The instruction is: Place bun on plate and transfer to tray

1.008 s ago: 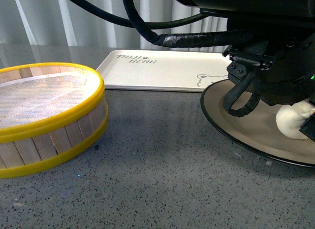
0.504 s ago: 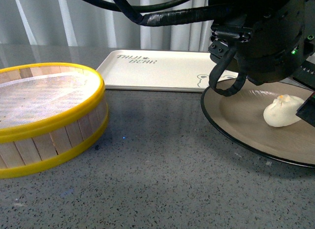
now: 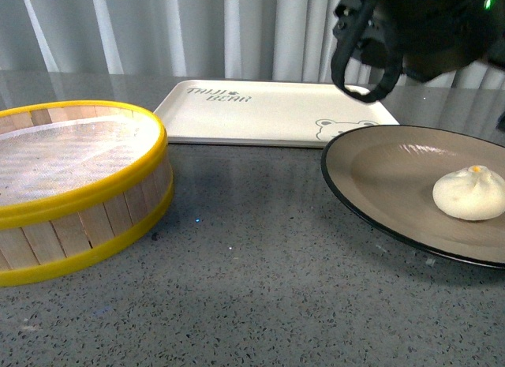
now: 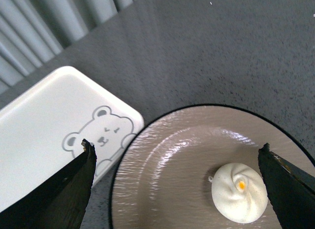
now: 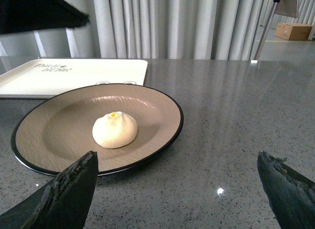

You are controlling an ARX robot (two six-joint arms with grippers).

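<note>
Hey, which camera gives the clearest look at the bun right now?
The left wrist view: it looks down on the bun, showing its pleats and orange dot. The right wrist view shows it whole, side-on; the front view has it at the picture's edge.

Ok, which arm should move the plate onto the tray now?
Right, probably. The right gripper is open and low, facing the plate side-on at its rim, with the tray just beyond. The left gripper is open too, but up above the bun, looking down.
</note>
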